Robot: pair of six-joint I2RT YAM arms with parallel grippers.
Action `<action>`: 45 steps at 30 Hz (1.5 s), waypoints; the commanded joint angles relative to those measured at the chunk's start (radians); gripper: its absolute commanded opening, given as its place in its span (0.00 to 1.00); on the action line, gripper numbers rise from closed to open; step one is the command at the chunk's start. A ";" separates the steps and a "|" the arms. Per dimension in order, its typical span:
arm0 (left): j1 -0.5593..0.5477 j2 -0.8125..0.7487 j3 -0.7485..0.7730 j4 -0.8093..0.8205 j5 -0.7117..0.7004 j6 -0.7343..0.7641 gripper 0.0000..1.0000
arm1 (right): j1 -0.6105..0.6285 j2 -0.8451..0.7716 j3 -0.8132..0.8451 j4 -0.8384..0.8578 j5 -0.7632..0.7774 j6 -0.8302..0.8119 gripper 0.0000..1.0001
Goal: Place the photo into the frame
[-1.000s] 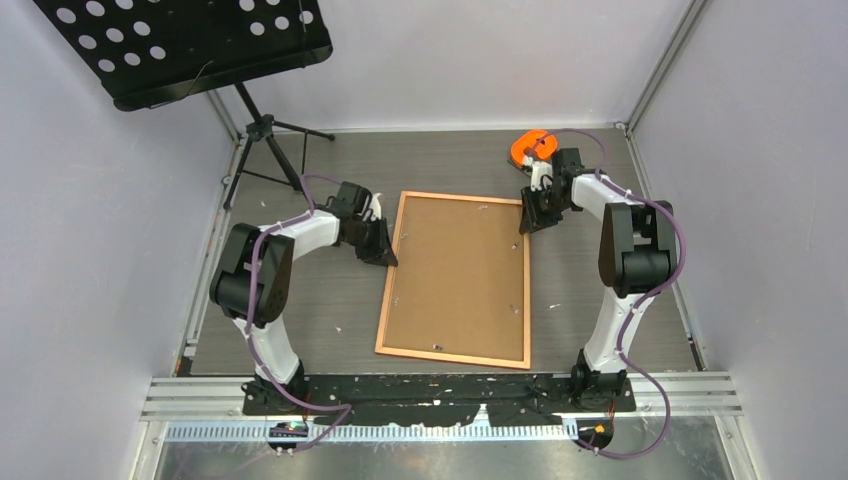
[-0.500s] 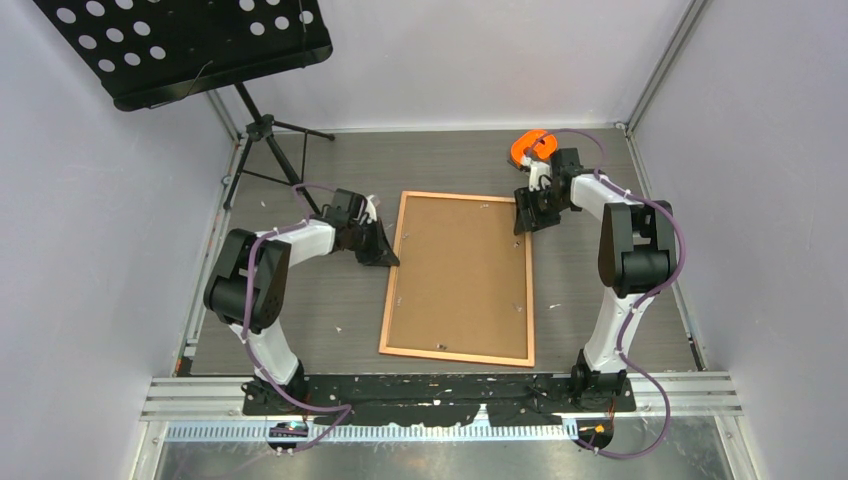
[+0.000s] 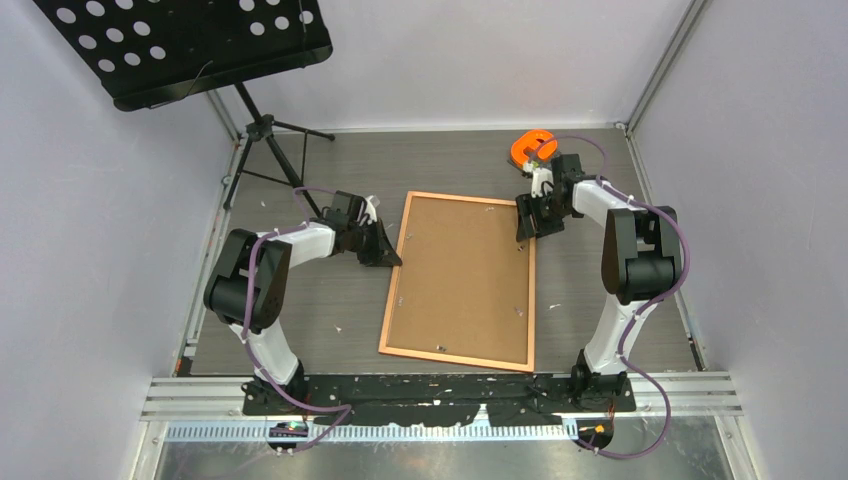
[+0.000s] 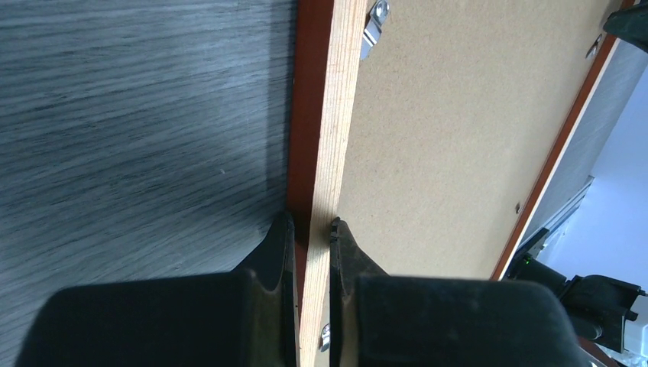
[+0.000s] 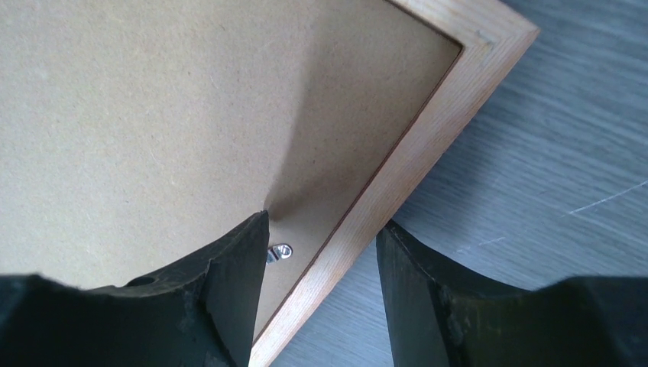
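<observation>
My left pincer (image 4: 309, 229) pinches the left rail of the frame (image 4: 325, 115), lying back-up mid table (image 3: 300, 300), long axis near edge to far, while my right pincer (image 5: 322, 225) gapes astride its right rail at the far corner, photo unseen.

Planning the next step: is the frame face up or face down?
Face down: the frame shows its brown backing board and metal clips upward.

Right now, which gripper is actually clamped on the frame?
The left gripper: shut on the frame along its left rail. The right gripper straddles the far corner, open.
</observation>
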State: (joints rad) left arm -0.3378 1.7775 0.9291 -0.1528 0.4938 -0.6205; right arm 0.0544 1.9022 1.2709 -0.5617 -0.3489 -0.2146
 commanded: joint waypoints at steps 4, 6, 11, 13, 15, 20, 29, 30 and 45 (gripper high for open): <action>-0.024 0.060 -0.055 -0.020 -0.018 -0.030 0.00 | 0.022 -0.041 -0.034 -0.035 -0.027 0.023 0.61; -0.024 0.057 -0.056 -0.019 -0.021 -0.030 0.00 | 0.022 -0.037 -0.029 -0.041 -0.015 0.023 0.61; -0.024 0.058 -0.057 -0.018 -0.022 -0.028 0.00 | 0.022 -0.038 -0.024 -0.055 -0.009 0.023 0.65; -0.024 0.059 -0.055 -0.018 -0.022 -0.029 0.00 | 0.021 -0.044 -0.030 -0.060 -0.005 0.023 0.68; -0.024 0.062 -0.055 -0.018 -0.023 -0.028 0.00 | 0.020 -0.048 -0.036 -0.062 0.002 0.023 0.70; -0.024 0.058 -0.056 -0.018 -0.024 -0.027 0.00 | 0.013 -0.052 -0.049 -0.071 0.027 0.023 0.72; -0.024 0.043 -0.065 -0.011 -0.028 -0.028 0.00 | -0.032 -0.063 -0.062 -0.071 0.088 0.026 0.73; -0.024 0.043 -0.065 -0.012 -0.028 -0.028 0.00 | -0.033 -0.064 -0.064 -0.071 0.083 0.026 0.73; -0.024 0.060 -0.058 -0.013 -0.022 -0.028 0.00 | -0.018 -0.034 -0.054 -0.060 0.028 0.089 0.72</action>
State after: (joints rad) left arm -0.3450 1.7756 0.9123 -0.1120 0.4980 -0.6434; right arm 0.0242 1.8626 1.2205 -0.5953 -0.3119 -0.1574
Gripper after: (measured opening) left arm 0.056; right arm 0.720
